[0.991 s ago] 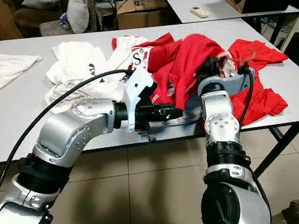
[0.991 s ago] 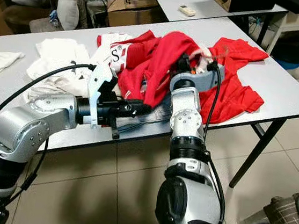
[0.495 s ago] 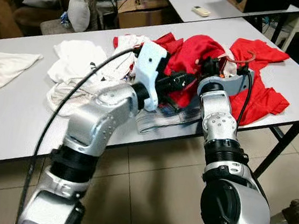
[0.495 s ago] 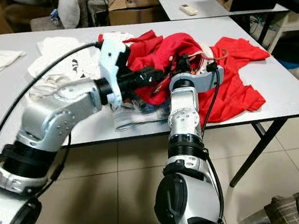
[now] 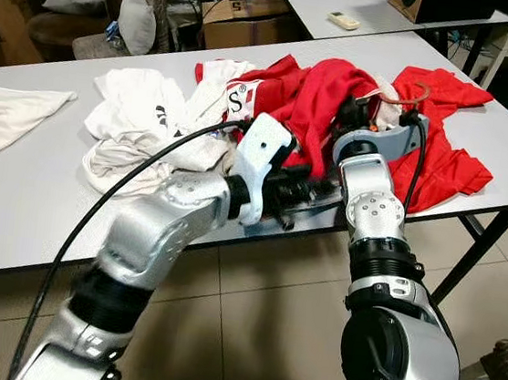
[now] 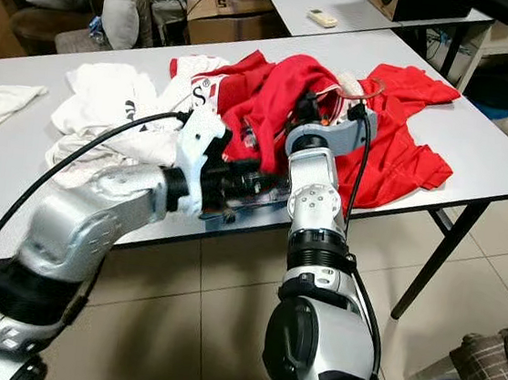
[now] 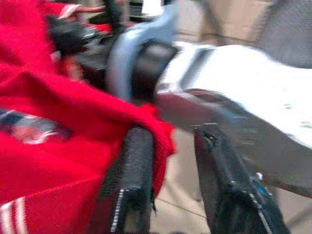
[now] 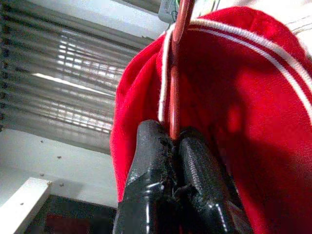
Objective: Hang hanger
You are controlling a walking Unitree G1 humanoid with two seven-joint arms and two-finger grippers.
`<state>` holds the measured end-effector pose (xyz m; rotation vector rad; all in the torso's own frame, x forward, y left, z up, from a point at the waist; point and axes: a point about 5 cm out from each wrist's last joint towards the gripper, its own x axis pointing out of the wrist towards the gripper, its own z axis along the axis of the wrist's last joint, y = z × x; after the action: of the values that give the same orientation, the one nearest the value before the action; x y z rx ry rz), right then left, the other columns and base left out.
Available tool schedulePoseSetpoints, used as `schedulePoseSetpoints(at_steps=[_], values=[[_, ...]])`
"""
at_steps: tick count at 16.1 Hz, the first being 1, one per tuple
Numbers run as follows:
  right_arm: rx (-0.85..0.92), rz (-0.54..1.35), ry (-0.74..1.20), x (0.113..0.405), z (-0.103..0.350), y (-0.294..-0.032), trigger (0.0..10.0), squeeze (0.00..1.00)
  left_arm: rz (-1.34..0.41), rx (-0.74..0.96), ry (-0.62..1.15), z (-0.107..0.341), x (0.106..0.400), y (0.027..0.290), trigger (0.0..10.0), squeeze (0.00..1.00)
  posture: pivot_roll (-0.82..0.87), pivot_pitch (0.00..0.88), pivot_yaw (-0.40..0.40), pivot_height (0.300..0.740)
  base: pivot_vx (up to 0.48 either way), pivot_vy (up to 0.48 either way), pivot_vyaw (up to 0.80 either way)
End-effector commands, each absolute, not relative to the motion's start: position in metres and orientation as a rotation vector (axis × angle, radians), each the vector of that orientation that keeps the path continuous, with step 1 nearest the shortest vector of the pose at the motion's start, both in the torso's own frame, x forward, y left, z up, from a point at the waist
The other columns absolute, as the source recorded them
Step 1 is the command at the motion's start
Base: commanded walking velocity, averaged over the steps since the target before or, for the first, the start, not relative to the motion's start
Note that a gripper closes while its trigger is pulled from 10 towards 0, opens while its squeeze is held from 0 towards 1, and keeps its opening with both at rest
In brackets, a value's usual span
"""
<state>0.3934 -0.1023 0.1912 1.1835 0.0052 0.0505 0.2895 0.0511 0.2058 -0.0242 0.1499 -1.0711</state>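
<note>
White cloth opens the scene at the far left of the counter [image 5: 13, 208]: a flat white garment [image 5: 10, 116], then a crumpled heap of white shirts [image 5: 143, 118] beside it. Next comes the left gripper [image 5: 314, 189], stretched out low along the counter's front edge with its tips at the hem of the red shirt [image 5: 329, 93]; the left wrist view shows its two fingers [image 7: 127, 185] spread apart, a fold of red cloth lying between them but not yet pinched, so it looks ready to catch or steady the fabric rather than carry it. Just to the right, the right gripper [image 8: 170, 146] is raised into the red pile, its fingers clenched on the thin red hanger [image 8: 176, 73], whose wire runs up past the shirt's white-striped neckline. That suggests the hanger is being kept upright inside the collar so the shirt drapes from it, while the left arm tends the loose cloth. The hanger's curved hook [image 5: 412, 91] appears to peek out atop the pile. Further right, more red clothing [image 5: 449, 166] spreads toward the counter's corner. No rail or rod is visible here.
</note>
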Motion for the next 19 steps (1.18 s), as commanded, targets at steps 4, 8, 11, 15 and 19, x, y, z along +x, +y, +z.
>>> schedulePoseSetpoints(at_steps=[4, 8, 11, 15, 19], values=[[1.148, 0.027, -0.001, 0.394, 0.194, -0.104, 10.0, 0.00, -1.169, -0.026, 0.147, 0.207, 0.276, 0.050, 10.0, 1.00, -0.07, 0.000, 0.134, 0.740, 0.000, 0.000, 0.00], [1.101, 0.034, -0.005, 0.393, 0.194, -0.110, 10.0, 0.00, -1.175, -0.123, 0.122, 0.216, 0.277, 0.059, 10.0, 1.00, -0.07, 0.000, 0.135, 0.740, 0.000, 0.000, 0.00], [0.936, -0.016, 0.003, 0.394, 0.190, -0.113, 10.0, 0.00, -1.069, 0.109, 0.221, 0.198, 0.287, 0.070, 10.0, 1.00, -0.07, 0.000, 0.133, 0.740, 0.000, 0.000, 0.00], [1.015, 0.014, 0.044, 0.393, 0.186, -0.111, 10.0, 0.00, -1.040, 0.274, 0.098, 0.214, 0.292, 0.079, 10.0, 1.00, -0.07, 0.000, 0.125, 0.740, 0.000, 0.000, 0.00], [1.011, 0.057, 0.037, 0.390, 0.184, -0.111, 10.0, 0.00, -0.984, 0.236, 0.014, 0.228, 0.299, 0.091, 10.0, 1.00, -0.08, 0.000, 0.128, 0.740, 0.000, 0.000, 0.00]])
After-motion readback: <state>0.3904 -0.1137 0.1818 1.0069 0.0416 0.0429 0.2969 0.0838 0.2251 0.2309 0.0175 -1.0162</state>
